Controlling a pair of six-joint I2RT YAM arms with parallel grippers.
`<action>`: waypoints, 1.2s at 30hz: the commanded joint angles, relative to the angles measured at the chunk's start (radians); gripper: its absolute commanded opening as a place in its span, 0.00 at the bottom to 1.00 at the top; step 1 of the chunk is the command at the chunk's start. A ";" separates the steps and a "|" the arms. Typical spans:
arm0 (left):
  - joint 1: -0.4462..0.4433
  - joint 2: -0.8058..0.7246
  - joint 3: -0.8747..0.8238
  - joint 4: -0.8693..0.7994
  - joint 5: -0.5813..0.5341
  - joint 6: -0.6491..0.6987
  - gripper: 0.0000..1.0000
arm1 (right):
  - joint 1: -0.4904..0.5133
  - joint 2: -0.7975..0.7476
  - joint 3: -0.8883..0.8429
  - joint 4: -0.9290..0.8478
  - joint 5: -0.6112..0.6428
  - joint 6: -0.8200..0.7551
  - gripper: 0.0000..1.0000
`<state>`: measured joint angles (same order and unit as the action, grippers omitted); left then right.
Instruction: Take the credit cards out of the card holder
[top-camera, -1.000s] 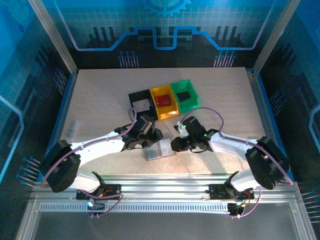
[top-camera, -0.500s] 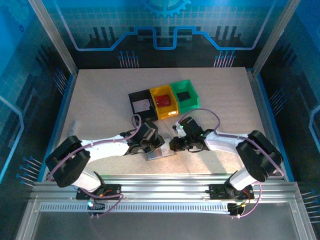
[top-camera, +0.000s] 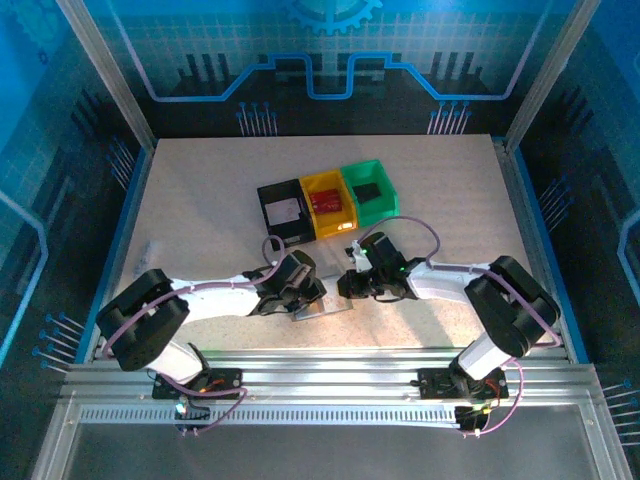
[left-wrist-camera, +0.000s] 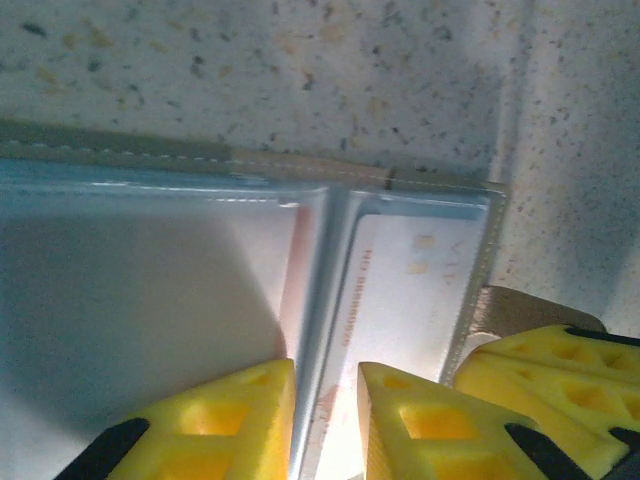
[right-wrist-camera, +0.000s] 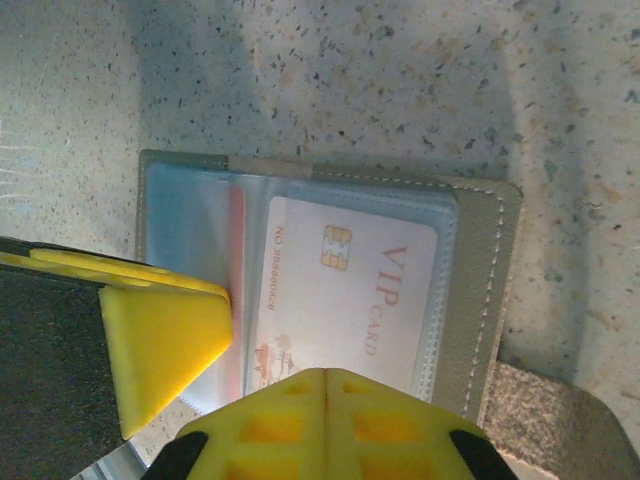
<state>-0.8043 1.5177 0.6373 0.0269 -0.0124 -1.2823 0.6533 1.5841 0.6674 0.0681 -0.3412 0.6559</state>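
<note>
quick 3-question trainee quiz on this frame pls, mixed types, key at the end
1. True or false: the VIP card is already out of the card holder.
2. The middle bin is: A black, B yellow, C green.
3. Fill in: the right gripper has its fingers ____ (open/shut).

Key: 1 false, it sits inside a clear sleeve. 2 B. 3 shut.

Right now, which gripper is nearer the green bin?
Right. The right gripper is on the wallet's right side, nearest the green bin; the left gripper is on its left side, farther off.
</note>
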 joint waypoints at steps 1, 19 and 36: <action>-0.010 0.017 -0.013 0.028 -0.021 -0.007 0.23 | -0.009 0.031 -0.023 0.032 -0.007 0.015 0.00; -0.013 0.041 -0.010 0.070 -0.037 0.002 0.22 | -0.026 0.053 -0.081 0.084 0.007 0.032 0.00; -0.012 0.093 0.001 0.121 -0.075 0.052 0.21 | -0.050 0.103 -0.103 0.140 -0.048 0.033 0.00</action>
<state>-0.8097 1.5780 0.6331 0.1272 -0.0532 -1.2572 0.6140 1.6463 0.5953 0.2420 -0.4080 0.6861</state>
